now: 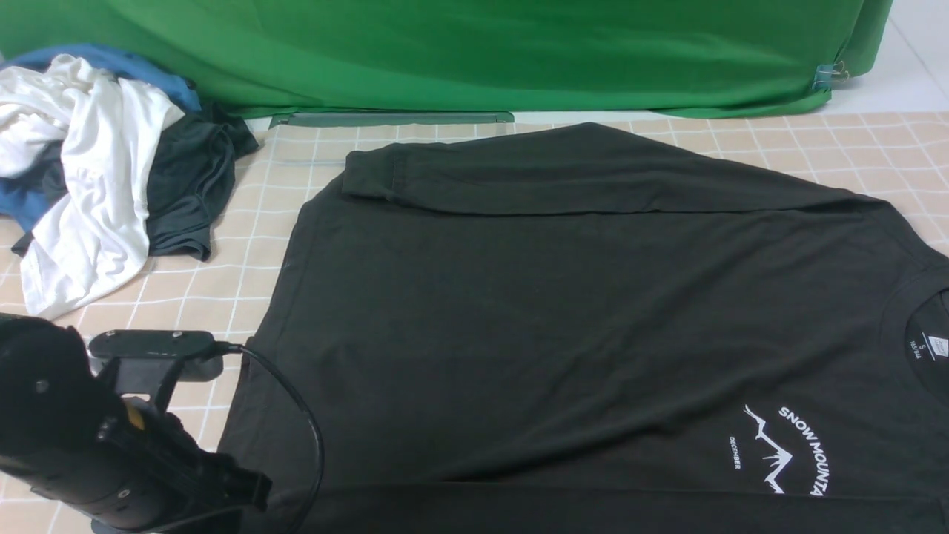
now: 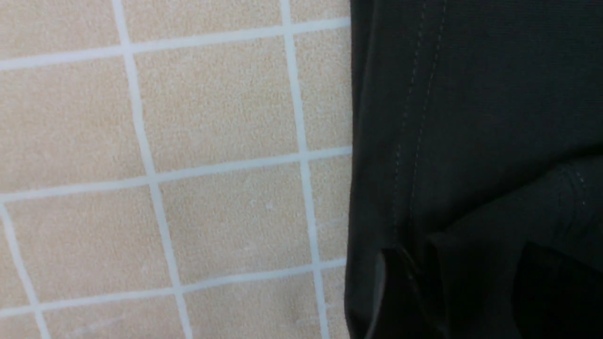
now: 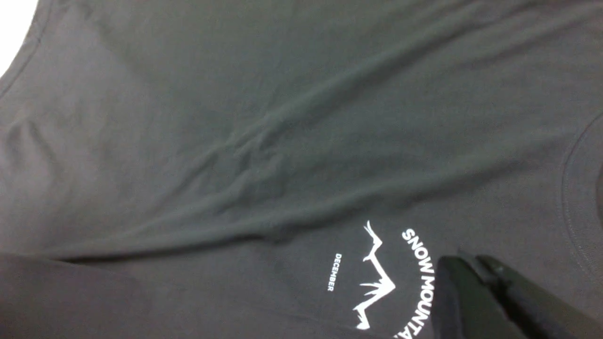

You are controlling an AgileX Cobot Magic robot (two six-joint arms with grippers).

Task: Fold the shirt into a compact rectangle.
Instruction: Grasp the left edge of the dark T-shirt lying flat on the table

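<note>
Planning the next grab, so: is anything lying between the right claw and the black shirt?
Nothing visible does. The right claw hangs shut well above the shirt, beside its white mountain print, with only bare fabric under it. The pile of other clothes lies apart, at the far left.

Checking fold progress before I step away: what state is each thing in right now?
shirt, spread flat, print up, far sleeve folded across body.
right claw, shut, seemingly empty, over the print.
left claw, at shirt's hem edge; half open; whether still moving unclear.
clothes pile, crumpled heap, far left.
</note>
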